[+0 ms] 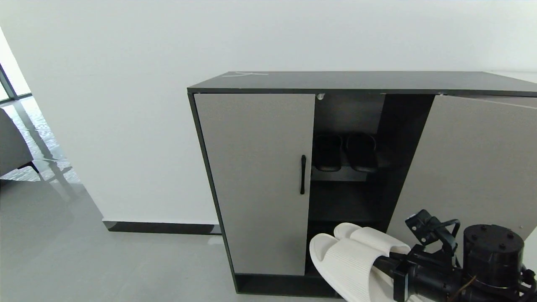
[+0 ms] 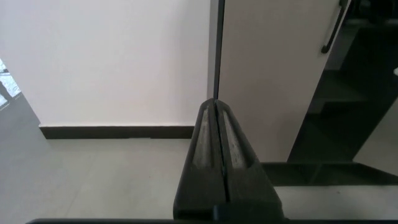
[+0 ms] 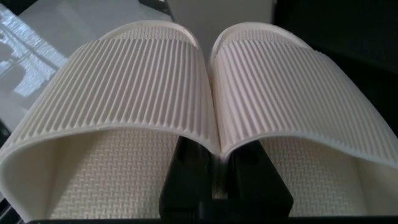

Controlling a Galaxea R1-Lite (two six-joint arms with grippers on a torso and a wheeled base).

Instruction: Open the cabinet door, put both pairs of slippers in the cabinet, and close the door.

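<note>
A dark cabinet (image 1: 356, 82) stands against the wall, its left door (image 1: 256, 180) closed and its right door (image 1: 474, 163) swung open. A pair of black slippers (image 1: 346, 153) rests on the upper shelf inside. My right gripper (image 1: 388, 264) is low in front of the open compartment, shut on a pair of white ribbed slippers (image 1: 352, 260), pinching their inner edges together (image 3: 214, 143). My left gripper (image 2: 219, 106) is shut with nothing in it, hanging left of the cabinet's side edge above the floor.
The closed door carries a black vertical handle (image 1: 302, 174). A grey lower shelf (image 1: 342, 201) inside the open side is bare. Glossy grey floor (image 1: 84, 256) spreads to the left, with a dark skirting board (image 1: 159, 227) along the white wall.
</note>
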